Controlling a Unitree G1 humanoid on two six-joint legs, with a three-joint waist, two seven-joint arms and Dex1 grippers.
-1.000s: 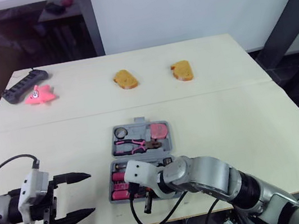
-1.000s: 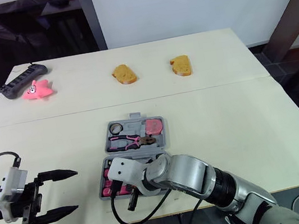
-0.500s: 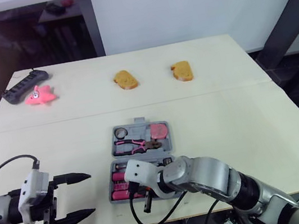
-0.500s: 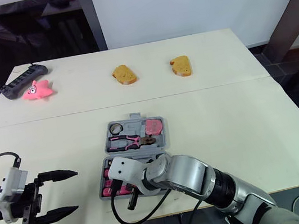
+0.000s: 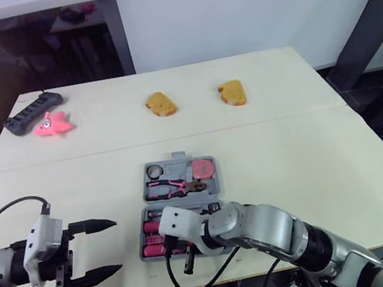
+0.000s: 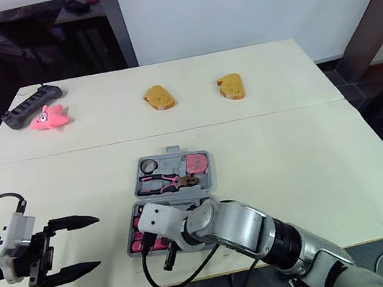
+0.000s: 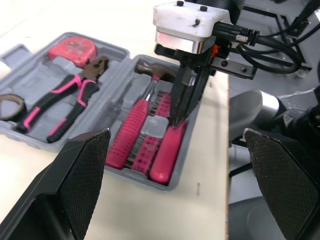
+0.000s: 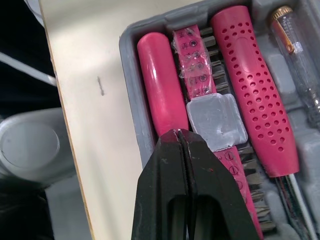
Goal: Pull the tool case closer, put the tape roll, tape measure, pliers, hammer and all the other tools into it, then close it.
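The grey tool case (image 5: pixel 145 188) lies open near the table's front edge. Its far half holds the black tape roll (image 5: pixel 155 170), the pink-handled pliers (image 5: pixel 173 186) and the pink tape measure (image 5: pixel 203 166). The near half holds the hammer (image 7: pixel 152 71) and several pink-handled tools (image 8: pixel 254 95). My right gripper (image 8: pixel 179 134) is shut with nothing in it, its tip just above a smooth pink handle (image 8: pixel 159 85) beside a grey bit block (image 8: pixel 216 121). My left gripper (image 5: pixel 117 245) hangs open to the left of the case, well apart from it.
Two orange bread-shaped toys (image 5: pixel 160 103) (image 5: pixel 232 92) lie at the back middle. A pink starfish toy (image 5: pixel 50 123) and a black power strip (image 5: pixel 32 112) sit at the back left. The table's front edge runs just below the case.
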